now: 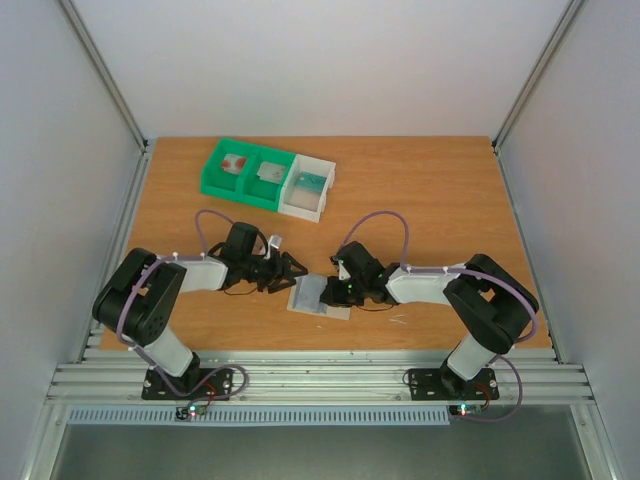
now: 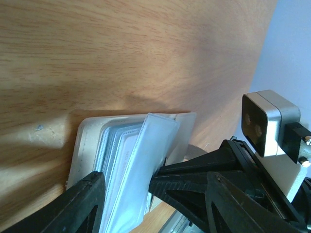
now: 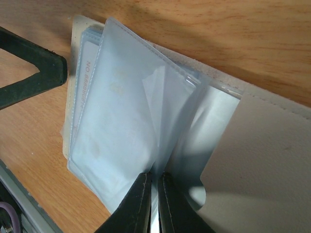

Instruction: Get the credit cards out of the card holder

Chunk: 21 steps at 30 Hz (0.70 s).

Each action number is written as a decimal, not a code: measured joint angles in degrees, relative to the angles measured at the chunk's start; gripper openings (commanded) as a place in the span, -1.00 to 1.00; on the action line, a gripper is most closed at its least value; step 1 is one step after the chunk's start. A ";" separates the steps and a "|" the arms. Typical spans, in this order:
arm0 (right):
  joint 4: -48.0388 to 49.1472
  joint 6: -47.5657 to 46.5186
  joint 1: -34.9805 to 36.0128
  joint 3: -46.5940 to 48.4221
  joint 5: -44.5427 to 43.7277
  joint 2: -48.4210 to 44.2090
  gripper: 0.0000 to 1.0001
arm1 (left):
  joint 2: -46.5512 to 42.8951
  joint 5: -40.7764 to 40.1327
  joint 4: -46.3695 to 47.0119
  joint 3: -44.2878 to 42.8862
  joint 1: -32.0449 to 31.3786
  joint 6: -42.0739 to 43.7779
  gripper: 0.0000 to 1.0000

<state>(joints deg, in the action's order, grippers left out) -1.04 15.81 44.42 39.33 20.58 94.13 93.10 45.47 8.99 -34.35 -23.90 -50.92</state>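
Right wrist | card holder (image 3: 116,121) translucent, sleeves fanned | right claw (image 3: 154,178) pinching one

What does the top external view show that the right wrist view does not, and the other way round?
Only the top view: the left arm and right arm whole, and the green-and-white tray at the far left of the table. Only the right wrist view: the card holder with its clear sleeves fanned apart, the right gripper pinched shut on one sleeve. Both: the holder on the wooden table, and the left gripper at its edge.
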 measured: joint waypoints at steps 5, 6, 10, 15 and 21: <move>0.46 -0.02 0.00 -0.22 0.00 -0.07 -0.83 | 0.61 0.26 1.33 0.00 -0.63 -0.11 0.14; 0.52 -0.04 0.00 -0.26 0.00 -0.07 -0.83 | 0.72 0.35 1.62 0.00 -0.66 -0.11 0.14; 0.74 -0.04 0.02 -0.39 0.00 -0.09 -0.83 | 1.55 0.66 2.75 -0.15 -2.60 -0.55 0.14; 1.62 -0.04 0.00 -0.96 -0.09 -0.28 -0.83 | 3.78 1.09 4.83 -1.25 -5.64 -0.96 0.14; 2.21 -0.04 0.02 -1.38 -0.68 -0.55 -0.84 | 4.79 1.22 6.27 -1.68 -6.73 -1.29 0.14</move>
<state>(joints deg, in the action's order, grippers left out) 1.17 15.77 44.45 37.95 19.90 93.58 97.89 46.70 15.27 -36.03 -30.63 -52.21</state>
